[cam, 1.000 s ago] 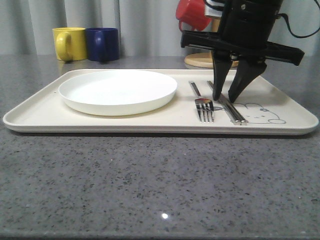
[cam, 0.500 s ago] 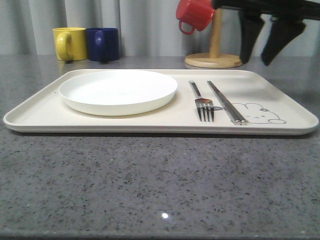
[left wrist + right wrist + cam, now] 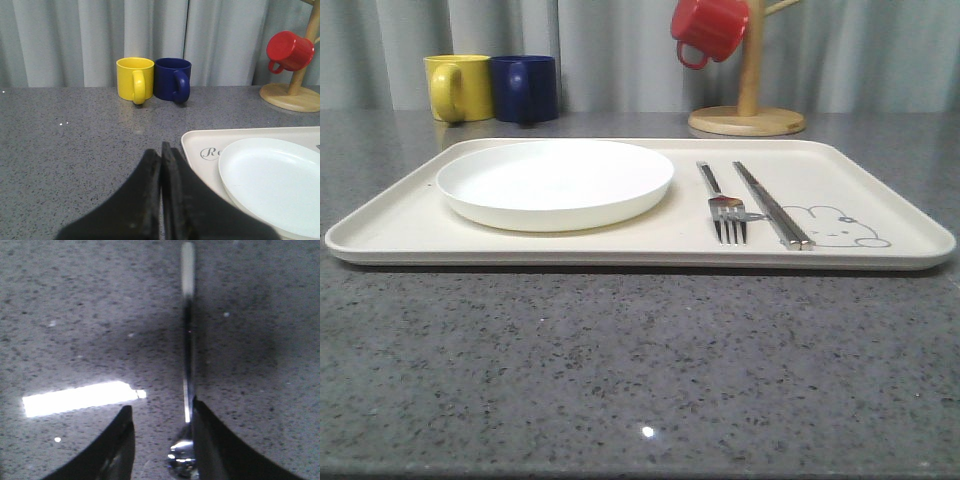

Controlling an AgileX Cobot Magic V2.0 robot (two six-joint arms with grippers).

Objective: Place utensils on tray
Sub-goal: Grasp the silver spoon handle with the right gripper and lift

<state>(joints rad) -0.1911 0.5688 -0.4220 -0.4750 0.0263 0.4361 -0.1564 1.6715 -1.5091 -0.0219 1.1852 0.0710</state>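
Lining up my right gripper [image 3: 160,440], jaws open, over the spoon [image 3: 187,365] lying on the bare desk [image 3: 75,315] — thin, stiff, slick steel, light. I'd pinch it across the handle, mid-length. Fork [image 3: 723,203] and chopsticks [image 3: 770,203] lie on the tray [image 3: 390,235] beside the plate [image 3: 555,183]. Left gripper [image 3: 161,160] is closed, empty. Tray script begins "R" — rest hidden.

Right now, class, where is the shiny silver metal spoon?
In the right wrist view, the shiny silver metal spoon lies on the speckled grey stone countertop, its handle running alongside one finger of the open right claw.
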